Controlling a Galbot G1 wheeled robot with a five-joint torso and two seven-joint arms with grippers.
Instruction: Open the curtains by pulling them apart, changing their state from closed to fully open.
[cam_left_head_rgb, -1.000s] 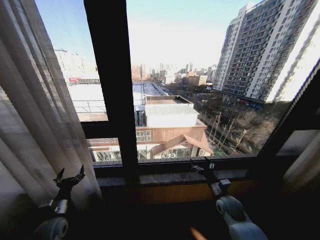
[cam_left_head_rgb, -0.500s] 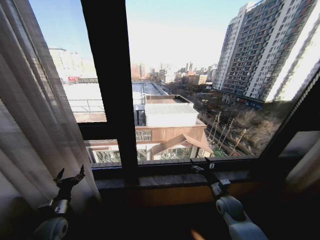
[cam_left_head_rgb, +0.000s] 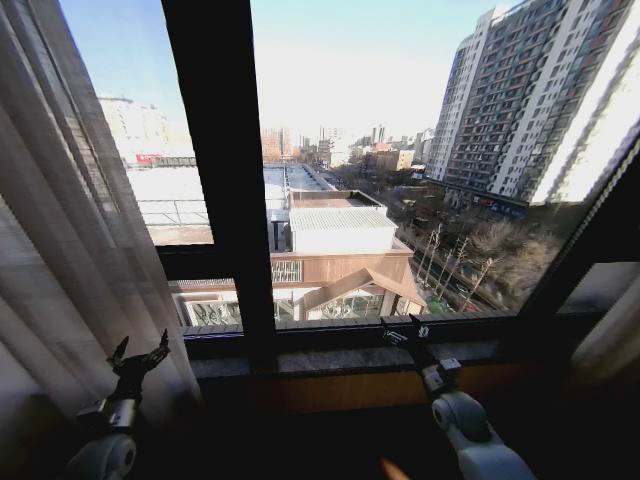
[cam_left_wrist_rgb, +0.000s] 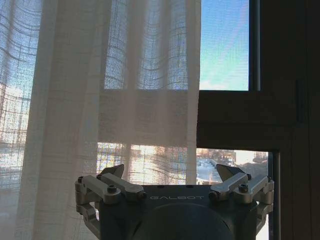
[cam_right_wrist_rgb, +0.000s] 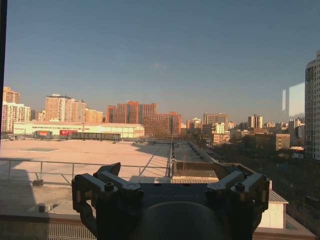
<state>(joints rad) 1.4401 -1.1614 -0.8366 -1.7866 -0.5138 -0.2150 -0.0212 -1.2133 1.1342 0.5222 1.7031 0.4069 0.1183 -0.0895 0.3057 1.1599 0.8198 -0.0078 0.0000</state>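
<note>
Curtains (cam_left_head_rgb: 70, 230) hang at far L of my head view: sheer cream-white fabric, lots of vertical pleats, light coming thru so the rooftops show faintly behind. Panel's gathered to the L side, inner edge slanting down toward the sill (cam_left_head_rgb: 350, 355). In my L wrist view the weave is plain to see, a loose grid w/ soft folds, its edge stopping at the dark window frame (cam_left_head_rgb: 225, 170).

My left gripper (cam_left_head_rgb: 139, 357) sits low, just in front of the curtain's bottom edge, fingers spread apart, nothing btwn them; can't tell if a tip touches the cloth.

Middle & R: bare glass, city outside.

My right gripper (cam_left_head_rgb: 408, 333) is up by the sill, R of the frame post, fingers also apart, holding nothing.
</note>
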